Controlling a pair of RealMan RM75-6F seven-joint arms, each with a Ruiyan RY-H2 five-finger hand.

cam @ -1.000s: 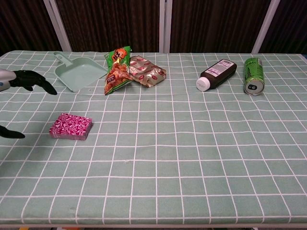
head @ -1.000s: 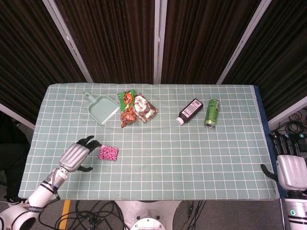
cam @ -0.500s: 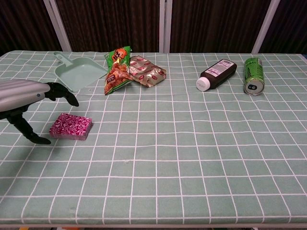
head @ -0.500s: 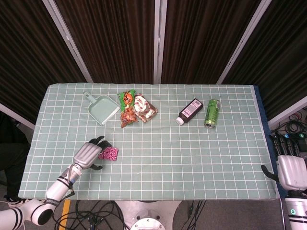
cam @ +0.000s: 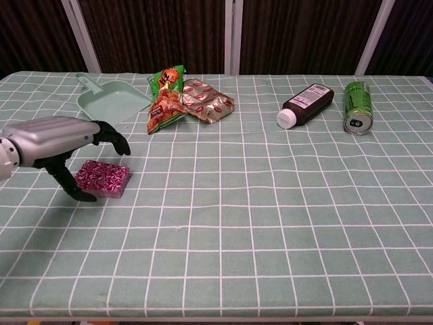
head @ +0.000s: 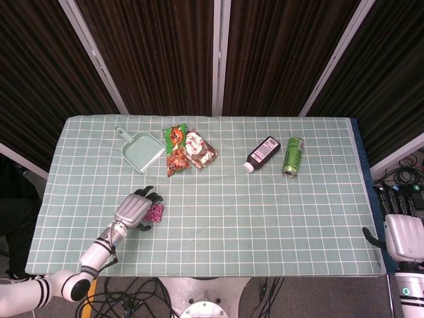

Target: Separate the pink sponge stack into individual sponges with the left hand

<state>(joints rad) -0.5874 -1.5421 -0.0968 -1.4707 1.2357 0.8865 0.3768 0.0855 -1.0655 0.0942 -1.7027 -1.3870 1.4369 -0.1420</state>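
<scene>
The pink patterned sponge stack (cam: 103,179) lies flat on the green checked tablecloth near the front left; in the head view the pink sponge stack (head: 156,212) is partly covered. My left hand (cam: 64,145) hovers over its left part with fingers spread and curved above it and the thumb (cam: 70,184) low at its left edge; I cannot see contact. In the head view the left hand (head: 135,208) sits right over the stack. My right hand (head: 402,232) hangs off the table's right edge with its fingers apart, holding nothing.
A pale green dustpan (cam: 109,101) lies at the back left, with two snack bags (cam: 188,97) beside it. A dark bottle (cam: 306,104) and a green can (cam: 358,116) lie on their sides at the back right.
My left hand has moved rightward from beside the sponge stack to over it, fingers now arched above the stack. The stack and the right hand have not moved.
</scene>
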